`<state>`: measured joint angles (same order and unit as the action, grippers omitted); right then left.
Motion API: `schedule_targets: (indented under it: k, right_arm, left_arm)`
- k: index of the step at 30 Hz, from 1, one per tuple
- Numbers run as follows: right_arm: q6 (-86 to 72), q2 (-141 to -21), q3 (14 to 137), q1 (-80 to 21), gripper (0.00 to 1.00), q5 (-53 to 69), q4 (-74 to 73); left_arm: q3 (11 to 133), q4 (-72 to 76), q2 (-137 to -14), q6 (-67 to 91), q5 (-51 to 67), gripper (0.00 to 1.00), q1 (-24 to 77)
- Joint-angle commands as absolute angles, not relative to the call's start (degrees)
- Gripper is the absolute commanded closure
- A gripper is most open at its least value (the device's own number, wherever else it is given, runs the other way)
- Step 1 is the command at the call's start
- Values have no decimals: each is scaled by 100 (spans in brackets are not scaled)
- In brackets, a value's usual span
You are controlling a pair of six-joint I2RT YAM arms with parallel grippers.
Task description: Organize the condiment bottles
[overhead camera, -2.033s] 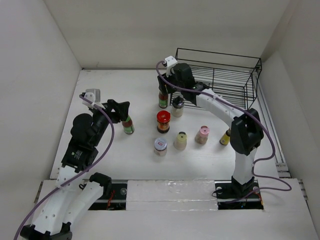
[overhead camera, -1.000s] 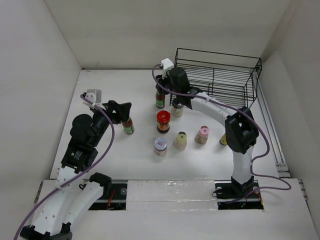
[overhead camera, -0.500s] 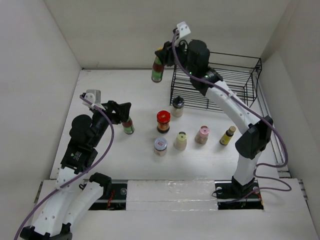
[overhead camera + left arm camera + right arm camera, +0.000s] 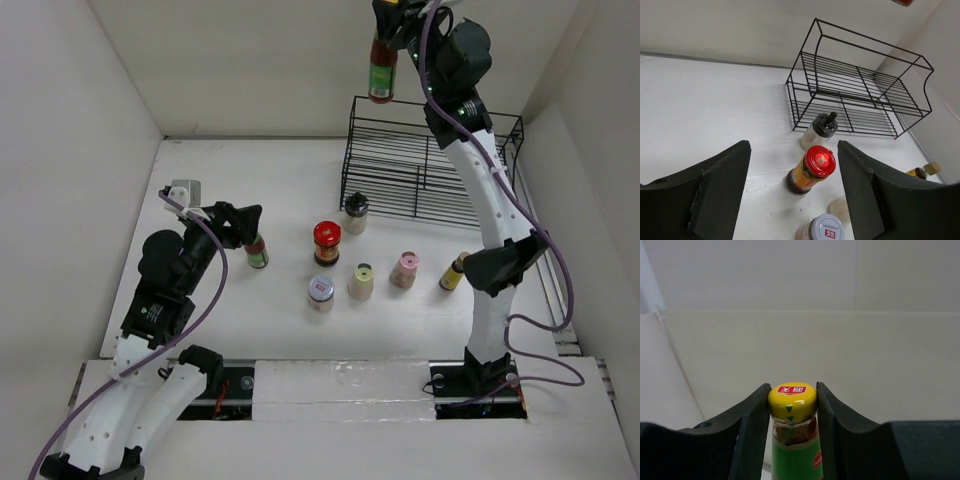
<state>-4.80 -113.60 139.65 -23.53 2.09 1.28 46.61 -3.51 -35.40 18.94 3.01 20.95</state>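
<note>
gripping a dark sauce bottle point(image 4: 793, 460) by the sides of its yellow cap, the right fingers point(image 4: 383, 33) are shut tight on it and hold it upright, high in the air over the back left corner of the black wire rack point(image 4: 432, 165). the cap top bears a small red label with white characters too small to read, with green triangles printed below it. the bottle's body wears a green label with a red patch at its edge.

the left fingers point(image 4: 248, 223) are spread wide and hold nothing. they hang just beside a small green-labelled bottle point(image 4: 257, 251) standing on the white desk point(image 4: 220, 170); i cannot tell whether they touch it.

the other bottles stand upright on the desk in front of the rack:
- a grey-capped shaker point(image 4: 355, 213) is nearest the rack.
- a red-lidded jar point(image 4: 327, 243) stands just in front of that shaker.
- a silver-lidded jar point(image 4: 321, 293), a cream shaker point(image 4: 361, 282), a pink-capped shaker point(image 4: 404, 270) and a small yellow-capped dark bottle point(image 4: 454, 271) form a loose row.

the silver lid carries a red sticker whose print is unreadable.
</note>
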Motion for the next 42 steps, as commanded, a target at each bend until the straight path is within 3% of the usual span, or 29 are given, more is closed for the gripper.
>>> schedule_targets:
  k: [1,42]
  right_arm:
    - [-483,-11478,14703,-2172,86,-8,914]
    - [-431,-12568,14177,-1819,86,44,1020]
  left_arm:
    - [4711,-123,-3516,1898,378,34,2118]
    - [4711,-123,-3568,1898,378,34,2118]
